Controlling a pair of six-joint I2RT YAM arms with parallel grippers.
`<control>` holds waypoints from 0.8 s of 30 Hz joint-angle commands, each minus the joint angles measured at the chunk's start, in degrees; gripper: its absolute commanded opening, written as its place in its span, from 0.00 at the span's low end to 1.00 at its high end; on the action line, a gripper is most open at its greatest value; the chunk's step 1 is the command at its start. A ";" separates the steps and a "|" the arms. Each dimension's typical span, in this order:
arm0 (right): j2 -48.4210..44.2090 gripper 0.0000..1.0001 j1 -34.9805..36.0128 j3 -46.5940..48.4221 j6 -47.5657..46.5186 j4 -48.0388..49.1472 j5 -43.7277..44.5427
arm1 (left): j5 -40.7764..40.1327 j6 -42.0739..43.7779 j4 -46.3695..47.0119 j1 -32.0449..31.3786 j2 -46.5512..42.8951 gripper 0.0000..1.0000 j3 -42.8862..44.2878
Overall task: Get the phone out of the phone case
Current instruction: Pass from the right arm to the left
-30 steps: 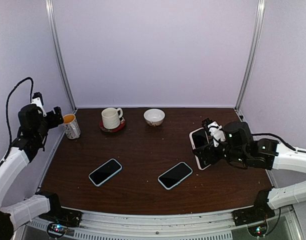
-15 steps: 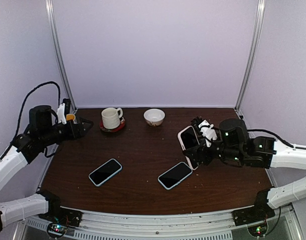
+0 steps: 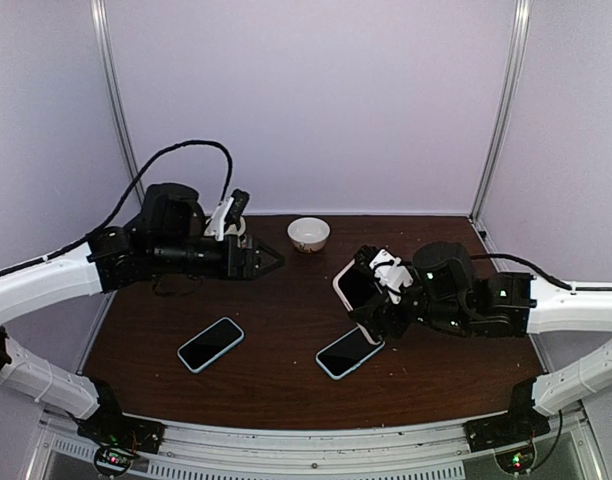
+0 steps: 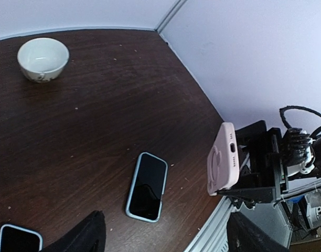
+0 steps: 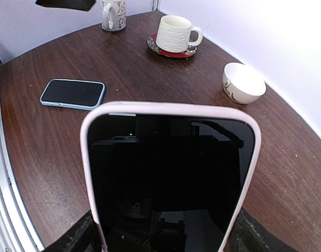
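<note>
a spare phone (image 3: pixel 210 343) lies flat near the front; a second spare (image 3: pixel 350 350) lies right of it. just above that one, the right gripper (image 3: pixel 371 305) clamps the phone (image 5: pixel 171 173) upright in the air, inside its pink case (image 5: pixel 166 108). risk: if the left gripper (image 3: pixel 266 260) pries the case off-centre, the phone may twist loose and drop onto the second spare. the left arm reaches level over mid-table, jaws spread wide and empty, aimed at the case's back. the right arm bends inward. a bowl (image 3: pixel 308 234) sits behind.
</note>
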 commanded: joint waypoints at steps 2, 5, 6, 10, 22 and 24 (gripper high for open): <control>-3.51 0.51 1.04 -2.48 -4.83 9.31 1.54 | 1.46 -0.89 3.45 -5.97 8.79 0.82 9.27; -4.89 0.50 1.17 -4.73 -6.24 11.83 2.82 | 2.32 -1.01 3.92 -8.66 13.43 0.81 13.05; -5.27 0.50 1.15 -5.34 -6.59 12.44 3.14 | 2.40 -0.99 3.92 -9.68 14.50 0.80 14.17; -6.79 0.50 1.25 -8.30 -7.25 15.94 4.02 | 2.56 -1.97 5.17 -11.12 17.94 0.77 16.39; -8.24 0.50 1.26 -10.89 -7.32 17.93 2.58 | 3.24 -1.59 4.53 -14.15 24.35 0.68 20.71; -8.59 0.50 1.25 -10.85 -7.02 17.92 2.30 | 2.81 -1.42 4.30 -14.45 24.93 0.65 21.24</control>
